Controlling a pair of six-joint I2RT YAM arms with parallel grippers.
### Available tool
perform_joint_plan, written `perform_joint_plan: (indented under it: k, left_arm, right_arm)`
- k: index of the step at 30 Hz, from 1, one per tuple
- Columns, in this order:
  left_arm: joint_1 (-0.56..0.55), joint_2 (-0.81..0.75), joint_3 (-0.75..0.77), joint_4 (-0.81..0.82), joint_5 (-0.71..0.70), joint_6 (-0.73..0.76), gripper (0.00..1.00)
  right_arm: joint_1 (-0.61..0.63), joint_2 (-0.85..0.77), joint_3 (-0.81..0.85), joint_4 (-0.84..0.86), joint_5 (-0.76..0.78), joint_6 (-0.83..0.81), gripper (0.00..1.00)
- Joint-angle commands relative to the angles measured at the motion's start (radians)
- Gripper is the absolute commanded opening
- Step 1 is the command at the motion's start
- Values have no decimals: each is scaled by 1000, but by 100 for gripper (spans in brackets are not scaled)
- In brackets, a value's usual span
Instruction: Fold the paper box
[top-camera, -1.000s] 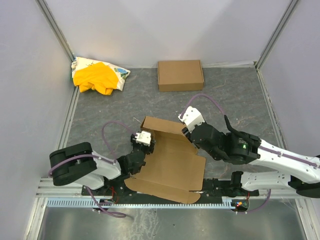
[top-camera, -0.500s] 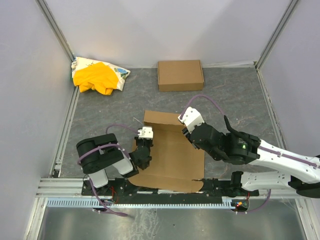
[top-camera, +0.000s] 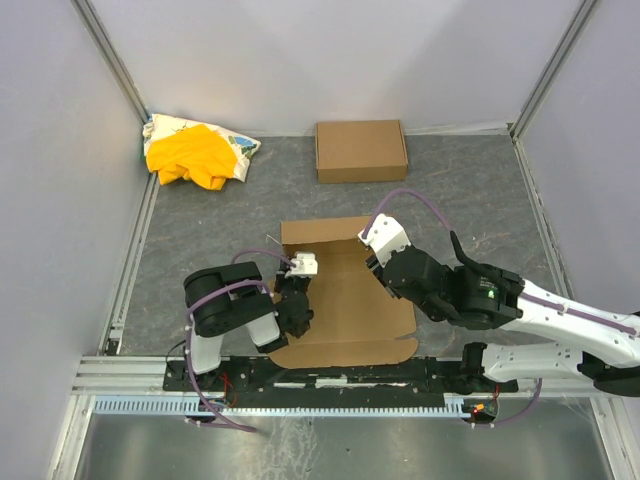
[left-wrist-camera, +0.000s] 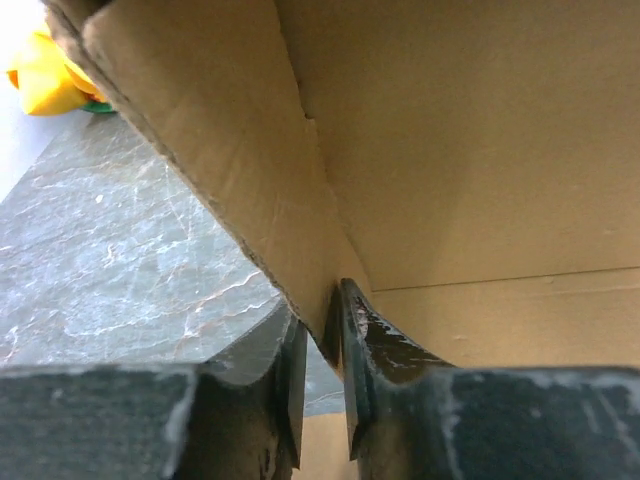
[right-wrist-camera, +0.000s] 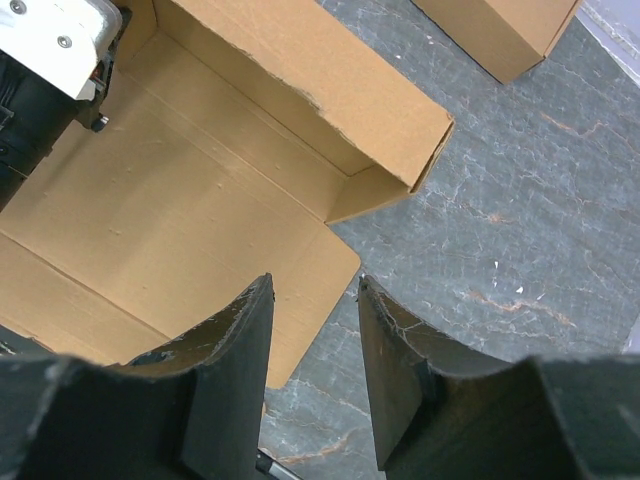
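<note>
left end effector (left-wrist-camera: 322, 335): slightly open and opening, letting go of the box (top-camera: 350, 300). a raised side flap of the box runs down between the two fingers (left-wrist-camera: 362, 370), and a gap shows between the left finger and the cardboard. the flap stands tilted, rising up and ahead of the fingers. the inner floor of the box fills the view to the right of the fingers. bare counter (top-camera: 200, 220) lies to their left. a yellow cloth (top-camera: 195, 152) sits far ahead and to the left of this end effector, well apart from the box.

right end effector (right-wrist-camera: 313, 290): spread, holding nothing. it hovers above the right edge of the box. the left finger is over the cardboard floor and the right finger is over the counter. whether the fingertips touch the cardboard cannot be told.

box: it lies open on the counter between the two end effectors, at the near side of the counter. ahead of the right end effector a rear wall stands raised, with a short tab folded in at its right corner. the floor panel is flat. the front flap lies flat, extending toward the arm bases.

a second carton (top-camera: 361, 150), closed and flat, rests far ahead of the right end effector, well apart from the box.
</note>
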Motion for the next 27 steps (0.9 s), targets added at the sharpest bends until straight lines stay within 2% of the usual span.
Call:
perform_joint_plan:
  k: [1,3,6,12,14,16,18,20,21,22,24,27]
  left_arm:
    - [-4,7,-8,169,-69,50,35]
    - [-6,-15,-20,166,-77,57,56]
    - [-24,-62,-40,147,-97,75,67]
    - [-71,-197,-53,-24,-135,72,74]
    - [-109,-267,-42,-150,-152,42,75]
    - [-144,-367,-13,-386,-158,-62,76]
    - [-170,-501,43,-883,-125,-294,76]
    - [-173,-659,142,-1414,-36,-662,78]
    - [-173,-727,188,-1591,-7,-851,78]
    - [-173,-795,223,-1725,36,-907,78]
    - [-177,-948,265,-1839,105,-912,76]
    - [-181,-1150,309,-1885,169,-836,75]
  right_arm:
    - [-3,-22,4,1,16,14,47]
    - [-3,-24,2,6,16,18,48]
    - [-3,-23,-2,18,7,24,48]
    - [-2,-13,15,40,-3,34,51]
    - [-2,-11,26,41,1,39,52]
    - [-4,-10,42,40,3,52,53]
    - [-4,-10,55,39,0,76,55]
    - [-4,-13,64,50,-12,110,56]
    - [-5,-17,65,60,-17,129,57]
    - [-5,-24,60,76,-18,152,59]
    - [-7,-49,21,136,-29,201,63]
    - [-20,-94,-83,303,-64,309,67]
